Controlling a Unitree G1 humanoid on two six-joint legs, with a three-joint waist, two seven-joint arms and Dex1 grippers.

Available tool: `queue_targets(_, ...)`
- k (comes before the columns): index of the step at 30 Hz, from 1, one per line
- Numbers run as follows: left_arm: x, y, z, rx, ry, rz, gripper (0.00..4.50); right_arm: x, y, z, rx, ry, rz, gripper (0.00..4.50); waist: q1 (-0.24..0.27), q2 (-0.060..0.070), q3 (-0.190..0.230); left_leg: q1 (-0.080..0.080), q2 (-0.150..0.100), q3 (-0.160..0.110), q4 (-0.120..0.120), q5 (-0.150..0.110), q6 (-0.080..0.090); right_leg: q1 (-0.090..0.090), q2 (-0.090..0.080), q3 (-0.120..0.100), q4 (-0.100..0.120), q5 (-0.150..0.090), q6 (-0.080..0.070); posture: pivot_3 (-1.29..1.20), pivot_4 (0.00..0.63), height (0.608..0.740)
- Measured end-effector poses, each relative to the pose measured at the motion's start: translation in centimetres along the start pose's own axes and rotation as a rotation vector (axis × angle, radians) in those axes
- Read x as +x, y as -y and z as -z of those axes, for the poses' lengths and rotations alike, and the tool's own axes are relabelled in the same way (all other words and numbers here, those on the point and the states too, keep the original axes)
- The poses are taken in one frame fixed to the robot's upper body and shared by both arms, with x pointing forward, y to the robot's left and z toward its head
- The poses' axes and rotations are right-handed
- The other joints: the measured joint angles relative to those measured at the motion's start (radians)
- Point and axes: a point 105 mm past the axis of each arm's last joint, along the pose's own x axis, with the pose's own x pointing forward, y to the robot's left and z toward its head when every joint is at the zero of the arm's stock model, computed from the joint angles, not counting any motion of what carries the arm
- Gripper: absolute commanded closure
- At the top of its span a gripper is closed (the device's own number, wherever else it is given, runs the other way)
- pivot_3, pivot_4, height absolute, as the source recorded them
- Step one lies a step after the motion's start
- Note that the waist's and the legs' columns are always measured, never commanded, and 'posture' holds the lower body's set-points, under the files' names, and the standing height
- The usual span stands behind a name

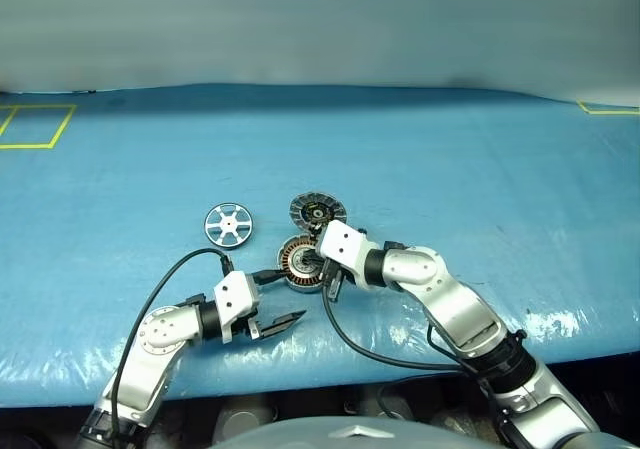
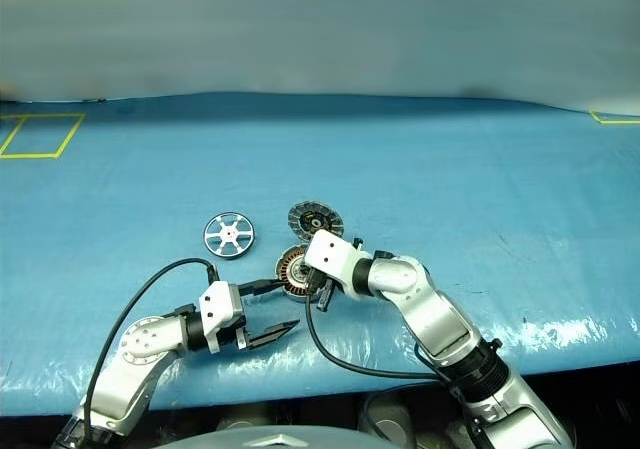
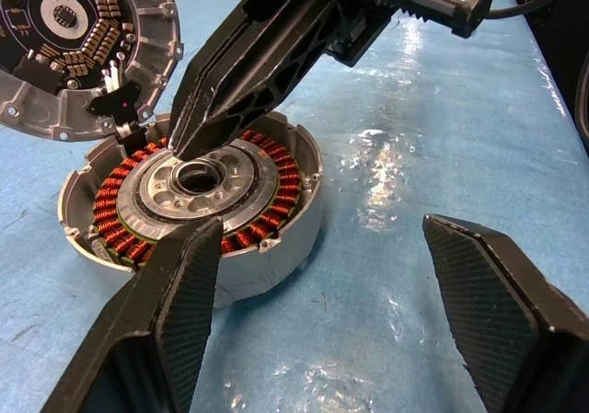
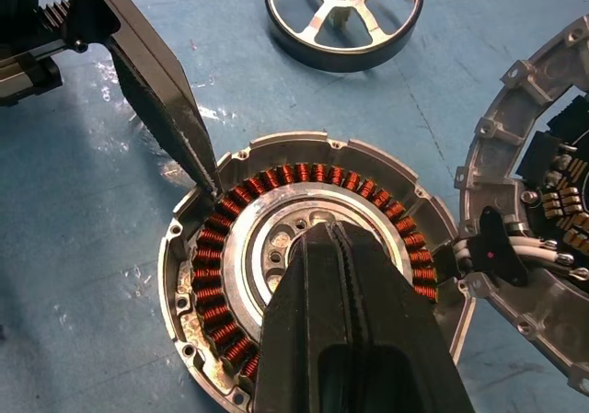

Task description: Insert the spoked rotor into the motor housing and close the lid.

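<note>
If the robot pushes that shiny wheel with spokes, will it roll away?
Probably not: the spoked rotor lies flat on the blue table, so it would likely slide. Its smooth metal looks slippery, and it seems stiff.

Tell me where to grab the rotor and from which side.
Grip the rotor across its raised outer rim, coming straight down from above. It lies flat on the table, apart from the housing, so the rim is the only edge standing up; a finger could probably drop between two spokes.

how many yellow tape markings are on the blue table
2 visible: a yellow tape rectangle at the blue table's far left corner, and a partial yellow tape outline at its far right edge. More may lie out of frame.
</note>
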Motion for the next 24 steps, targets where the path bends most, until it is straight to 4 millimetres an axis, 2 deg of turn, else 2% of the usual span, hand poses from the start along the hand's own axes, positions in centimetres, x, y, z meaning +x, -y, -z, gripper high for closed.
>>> queue_targets(9,0.0,0.1,0.1,-0.004,-0.004,-0.001,0.78,0.7,0.9,0.7,-0.005,-0.034,0.038,4.48,0.0,0.0,0.0,0.0,0.001,-0.001,0.012,0.0,0.0,0.0,0.0,0.0,0.012,-0.003,0.001,0.0,0.15,0.74)
queue_targets(19,0.0,0.2,0.3,-0.014,-0.009,-0.009,0.78,1.4,1.0,0.9,0.072,-0.095,0.079,4.48,-0.001,-0.001,-0.003,0.007,0.003,-0.001,0.014,0.0,0.001,0.002,-0.002,0.0,0.014,-0.002,0.0,0.0,0.15,0.74)
queue_targets(24,0.0,0.4,0.4,-0.019,-0.01,-0.01,0.78,1.2,0.8,1.3,-0.094,-0.182,0.1,4.48,0.003,0.001,-0.006,0.011,0.004,0.001,0.014,0.0,0.001,0.004,-0.005,-0.002,0.014,-0.003,0.001,0.0,0.15,0.74)
